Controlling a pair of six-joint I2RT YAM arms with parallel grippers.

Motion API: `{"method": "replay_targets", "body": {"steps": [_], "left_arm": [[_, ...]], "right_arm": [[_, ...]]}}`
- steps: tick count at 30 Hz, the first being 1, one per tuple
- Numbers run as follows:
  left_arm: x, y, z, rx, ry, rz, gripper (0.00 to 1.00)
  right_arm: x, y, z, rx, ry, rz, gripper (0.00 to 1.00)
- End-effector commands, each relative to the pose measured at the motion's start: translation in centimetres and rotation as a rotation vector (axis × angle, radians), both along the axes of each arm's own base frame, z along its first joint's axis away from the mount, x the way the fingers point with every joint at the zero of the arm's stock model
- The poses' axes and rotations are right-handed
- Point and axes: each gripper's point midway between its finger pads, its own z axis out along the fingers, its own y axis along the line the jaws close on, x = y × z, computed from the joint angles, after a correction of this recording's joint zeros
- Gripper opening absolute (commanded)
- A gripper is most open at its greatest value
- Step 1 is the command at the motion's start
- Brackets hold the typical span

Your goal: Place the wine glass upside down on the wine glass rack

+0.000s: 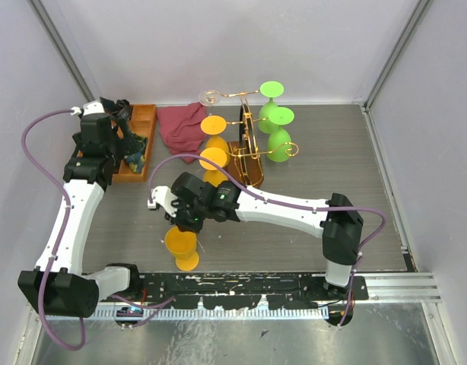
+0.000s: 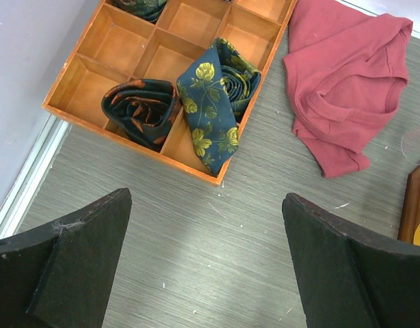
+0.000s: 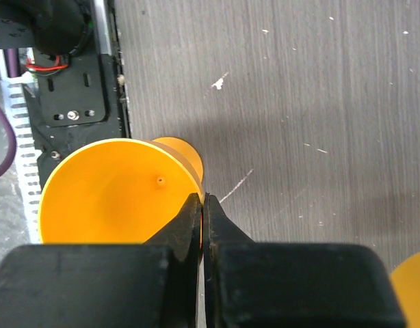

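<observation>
The wine glass [image 1: 180,245], an orange one, sits at the lower middle of the top view, close to the near edge of the desk [image 1: 309,175] and just in front of the arm bases. In the right wrist view its open mouth [image 3: 107,198] faces the camera at lower left, with the foot showing just beyond the rim. The right gripper [image 3: 203,205] is pinched nearly closed on the thin rim of that glass, one finger on each side of the wall. Whether the foot rests on the desk cannot be told.

The wine glass rack [image 1: 249,148] stands well apart, at the upper middle of the top view. More orange glasses [image 1: 213,125] are seen at its left side, green glasses [image 1: 279,115] at its right side, and a clear glass [image 1: 211,97] at its far end.

The left gripper [image 2: 206,260] hangs wide and holds nothing at the upper left of the top view. Its camera sees a wooden tray [image 2: 87,75] holding rolled ties [image 2: 141,109], with a red cloth [image 2: 340,82] to the right.
</observation>
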Motion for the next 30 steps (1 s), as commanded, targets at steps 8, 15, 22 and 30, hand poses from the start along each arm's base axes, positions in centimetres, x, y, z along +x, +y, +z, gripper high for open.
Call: {"method": "replay_targets", "body": {"steps": [8, 15, 22, 30], "left_arm": [[-0.6, 0.9, 4.2, -0.096, -0.068, 0.128, 0.98], [-1.4, 1.3, 7.4, -0.181, -0.136, 0.229, 0.98], [-2.8, -0.9, 8.5, -0.413, -0.175, 0.252, 0.98], [-3.3, -5.3, 7.9, -0.755, -0.157, 0.227, 0.98]], "right_arm": [[5.9, -1.1, 13.9, 0.317, -0.347, -0.271, 0.01], [10.1, -4.6, 23.1, 0.595, -0.598, -0.502, 0.01], [12.8, -6.9, 26.2, 0.798, -0.733, -0.633, 0.01], [15.0, -9.2, 28.7, 1.047, -0.814, -0.749, 0.01]]}}
